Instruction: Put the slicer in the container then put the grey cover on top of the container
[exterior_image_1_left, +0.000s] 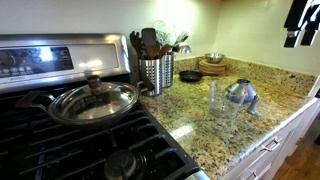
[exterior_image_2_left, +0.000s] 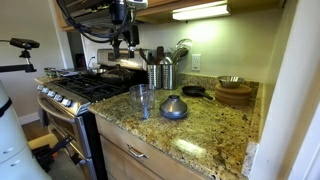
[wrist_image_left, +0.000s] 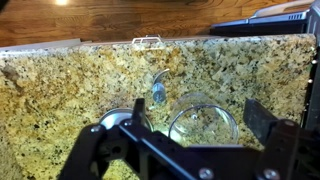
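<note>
The clear plastic container (exterior_image_1_left: 222, 100) stands upright on the granite counter, with the grey dome cover (exterior_image_1_left: 240, 95) right beside it. Both show in an exterior view too, container (exterior_image_2_left: 142, 100) and cover (exterior_image_2_left: 174, 107). In the wrist view the container (wrist_image_left: 203, 122) is seen from above and looks empty. The cover (wrist_image_left: 125, 121) is partly hidden behind my finger. A small grey-blue slicer (wrist_image_left: 158, 92) lies on the counter just beyond them. My gripper (wrist_image_left: 180, 132) is open and empty, high above these things (exterior_image_2_left: 122, 40) (exterior_image_1_left: 300, 25).
A steel utensil holder (exterior_image_1_left: 156, 72) with utensils stands by the stove. A pan with a glass lid (exterior_image_1_left: 92, 100) sits on the burners. A metal bowl on round wooden boards and a small dark pan (exterior_image_2_left: 233, 92) are at the counter's back. The counter's front edge (wrist_image_left: 150, 42) drops off beyond the slicer.
</note>
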